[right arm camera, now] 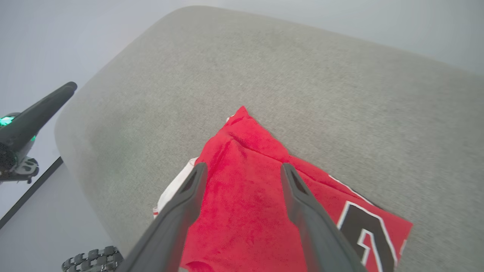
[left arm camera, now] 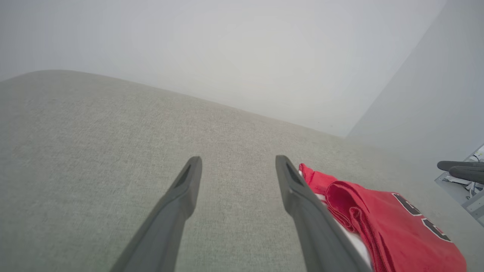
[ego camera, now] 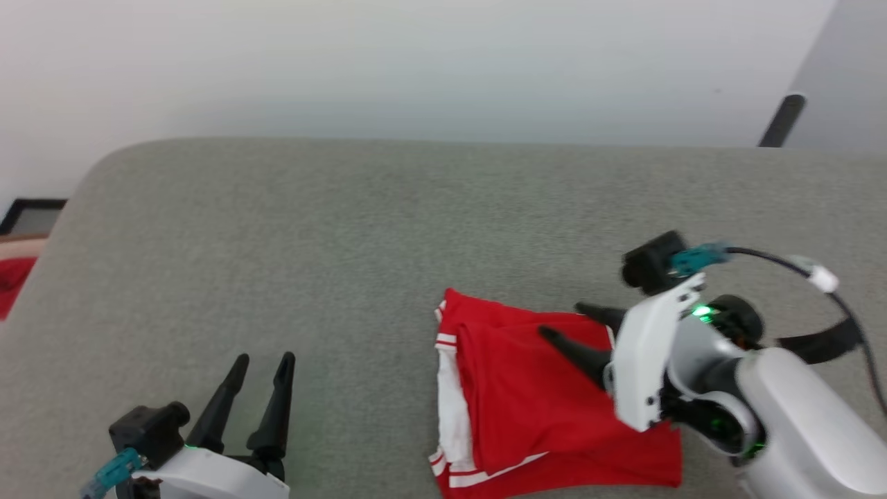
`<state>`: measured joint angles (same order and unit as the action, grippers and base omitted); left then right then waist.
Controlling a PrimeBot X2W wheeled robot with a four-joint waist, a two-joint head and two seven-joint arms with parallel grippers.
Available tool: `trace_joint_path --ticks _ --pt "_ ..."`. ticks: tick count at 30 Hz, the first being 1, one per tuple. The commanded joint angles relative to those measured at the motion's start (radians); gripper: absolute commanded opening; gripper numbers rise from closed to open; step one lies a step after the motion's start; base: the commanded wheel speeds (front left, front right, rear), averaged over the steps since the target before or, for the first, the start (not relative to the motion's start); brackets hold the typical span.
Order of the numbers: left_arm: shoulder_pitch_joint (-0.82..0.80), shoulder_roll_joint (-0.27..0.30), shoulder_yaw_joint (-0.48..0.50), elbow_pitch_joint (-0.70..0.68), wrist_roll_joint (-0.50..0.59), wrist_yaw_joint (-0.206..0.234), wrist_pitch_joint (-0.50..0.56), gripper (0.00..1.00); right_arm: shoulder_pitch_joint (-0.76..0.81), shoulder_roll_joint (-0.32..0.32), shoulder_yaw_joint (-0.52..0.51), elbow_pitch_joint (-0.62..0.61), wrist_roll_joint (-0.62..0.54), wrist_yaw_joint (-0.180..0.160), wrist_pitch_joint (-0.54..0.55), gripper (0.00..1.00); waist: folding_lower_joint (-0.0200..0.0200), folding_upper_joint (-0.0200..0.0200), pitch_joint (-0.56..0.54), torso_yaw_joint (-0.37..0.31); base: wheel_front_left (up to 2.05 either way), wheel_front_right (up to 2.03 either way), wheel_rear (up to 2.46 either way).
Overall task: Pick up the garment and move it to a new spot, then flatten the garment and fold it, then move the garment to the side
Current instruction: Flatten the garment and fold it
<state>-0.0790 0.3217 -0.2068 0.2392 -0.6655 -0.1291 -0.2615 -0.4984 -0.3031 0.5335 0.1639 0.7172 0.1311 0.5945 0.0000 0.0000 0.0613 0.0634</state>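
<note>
The garment [ego camera: 547,409], a red jersey with white sleeve and striped trim, lies folded on the grey cushioned surface [ego camera: 346,242] at the lower right of the head view. Black white-outlined numerals show on it in the right wrist view [right arm camera: 363,230] and the left wrist view [left arm camera: 416,215]. My right gripper [ego camera: 565,322] hovers over the garment's right part, open, fingers pointing left, nothing between them [right arm camera: 242,170]. My left gripper [ego camera: 263,360] stands open at the lower left over bare cushion, the garment just right of its fingers [left arm camera: 238,160].
The grey surface ends in a rounded edge at the far left, with a pale wall beyond. A red cloth [ego camera: 10,281] and a dark frame [ego camera: 31,215] lie off the left edge. A dark bar [ego camera: 782,119] stands at the far right.
</note>
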Motion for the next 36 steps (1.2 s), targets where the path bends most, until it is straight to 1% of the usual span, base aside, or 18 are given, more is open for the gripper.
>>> trace_joint_path --ticks 1,6,11,16,20,25,30,36 --pt "0.003 0.003 0.004 -0.006 0.008 -0.003 -0.003 1.0 0.019 -0.011 -0.007 -0.007 -0.003 -0.001 -0.012 1.0 0.0 0.0 -0.013 -0.029 0.0 0.0 0.0" --pt "0.02 0.006 0.016 -0.012 0.028 -0.003 -0.003 1.0 0.052 -0.088 -0.04 -0.044 -0.01 -0.001 -0.116 1.0 0.0 0.0 -0.03 -0.066 0.0 0.0 0.0" --pt "0.04 0.011 0.034 -0.018 0.045 -0.003 -0.003 1.0 0.102 -0.162 -0.082 -0.054 -0.037 -0.001 -0.256 1.0 0.0 0.0 -0.049 -0.098 0.0 0.0 0.0" --pt "0.061 0.014 0.058 -0.026 0.062 -0.003 -0.003 1.0 0.169 -0.214 -0.129 -0.049 -0.07 -0.001 -0.407 1.0 0.0 0.0 -0.062 -0.119 0.0 0.0 0.0" --pt "0.076 0.014 0.083 -0.039 0.079 -0.003 -0.003 1.0 0.232 -0.232 -0.176 -0.035 -0.081 -0.001 -0.504 1.0 0.0 0.0 -0.07 -0.13 0.0 0.0 0.0" --pt "0.092 0.006 0.108 -0.054 0.098 -0.003 -0.003 1.0 0.31 -0.238 -0.233 -0.021 -0.081 -0.001 -0.577 1.0 0.0 0.0 -0.077 -0.137 0.0 0.0 0.0" --pt "0.109 -0.001 0.147 -0.076 0.147 -0.002 -0.003 1.0 0.368 -0.226 -0.298 -0.026 -0.093 -0.001 -0.61 1.0 0.0 0.0 -0.08 -0.141 0.0 0.0 0.0" --pt "0.128 -0.013 0.198 -0.095 0.201 -0.002 -0.003 1.0 0.415 -0.207 -0.348 -0.042 -0.114 -0.001 -0.614 1.0 0.0 0.0 -0.082 -0.137 0.0 0.0 0.0"
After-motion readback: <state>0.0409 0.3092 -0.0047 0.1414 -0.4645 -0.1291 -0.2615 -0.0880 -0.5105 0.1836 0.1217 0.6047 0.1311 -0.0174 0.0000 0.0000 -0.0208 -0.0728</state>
